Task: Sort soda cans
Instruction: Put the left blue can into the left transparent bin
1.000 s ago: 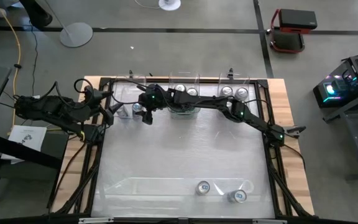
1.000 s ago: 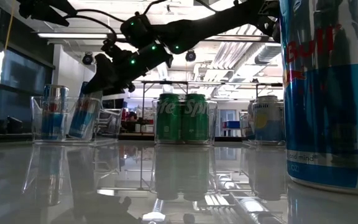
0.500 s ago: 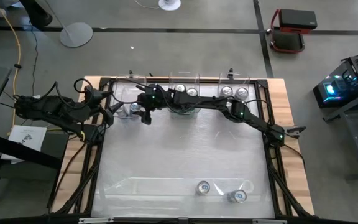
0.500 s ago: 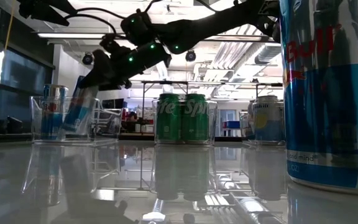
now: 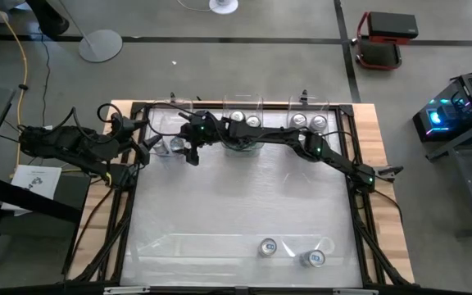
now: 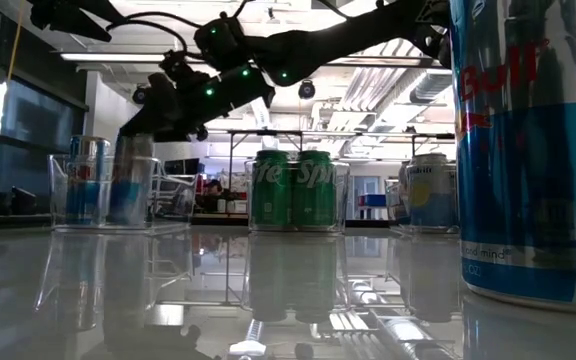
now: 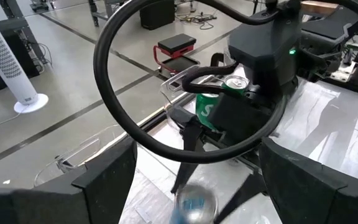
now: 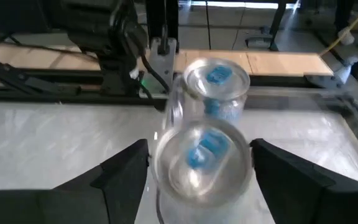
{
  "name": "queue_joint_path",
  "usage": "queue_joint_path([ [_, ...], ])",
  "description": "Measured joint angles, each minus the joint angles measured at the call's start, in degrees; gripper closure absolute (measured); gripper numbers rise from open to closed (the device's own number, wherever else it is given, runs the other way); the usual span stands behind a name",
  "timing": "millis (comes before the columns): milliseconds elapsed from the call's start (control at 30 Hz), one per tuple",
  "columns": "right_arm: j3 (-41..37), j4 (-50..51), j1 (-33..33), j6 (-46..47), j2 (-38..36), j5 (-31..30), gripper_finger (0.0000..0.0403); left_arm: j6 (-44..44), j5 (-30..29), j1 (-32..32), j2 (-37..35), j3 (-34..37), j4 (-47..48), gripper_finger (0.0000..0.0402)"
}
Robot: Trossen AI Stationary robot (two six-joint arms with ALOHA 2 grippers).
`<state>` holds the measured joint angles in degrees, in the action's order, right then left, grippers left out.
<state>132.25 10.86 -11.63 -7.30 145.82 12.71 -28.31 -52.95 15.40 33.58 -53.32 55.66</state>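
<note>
My right gripper (image 5: 188,151) reaches over the left clear bin (image 5: 159,124) at the table's far edge and has opened around a silver-and-blue soda can (image 6: 130,182). That can stands upright next to a second blue can (image 6: 87,180) in the same bin. The right wrist view shows both silver tops, the just-released one (image 8: 202,160) and its neighbour (image 8: 216,78). Green cans (image 6: 293,190) stand in the middle bin and pale cans (image 6: 428,195) in the right bin. My left gripper (image 5: 142,146) waits open at the table's left edge. My right gripper has the blue can's top loose (image 8: 166,163) between its two fingers, one finger (image 8: 126,177) on each side. It comes slanting down from the table's right and above. The can is upright inside the left bin, its base level with the neighbouring can's base.
Two more cans (image 5: 267,246) (image 5: 312,258) stand near the table's near edge; one of them (image 6: 528,150) fills the low view's right side. The wide middle of the table (image 5: 244,197) lies bare between bins and near cans. The left arm's cable loop (image 7: 166,81) hangs before its camera.
The right gripper has swung the can from tilted to upright in the left bin, beside the can standing there. The gripper has shifted slightly toward the table's left and opened wider around the can.
</note>
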Motion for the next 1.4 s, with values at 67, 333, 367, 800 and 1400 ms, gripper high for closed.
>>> queue_joint_path([
  [67,0.0,-0.6,0.2,0.0,0.3,0.2,0.0130,0.0,0.0,0.0,0.0,0.0,0.0,0.0088],
  [333,0.0,-2.3,0.3,0.0,2.4,0.8,0.0128,-0.1,0.1,0.0,-0.1,0.0,0.0,0.0088],
  [367,0.0,-2.7,0.3,0.0,2.4,0.8,0.0128,-0.1,0.1,0.0,-0.1,0.0,-0.1,0.0088],
  [800,0.0,-4.8,-0.4,0.7,2.0,-0.6,0.0127,-0.1,0.1,0.0,-0.1,0.0,-0.1,0.0088],
  [1400,0.0,-7.1,-0.4,-3.2,3.1,-3.2,0.0128,-0.1,0.1,0.0,-0.1,0.0,-0.3,0.0088],
])
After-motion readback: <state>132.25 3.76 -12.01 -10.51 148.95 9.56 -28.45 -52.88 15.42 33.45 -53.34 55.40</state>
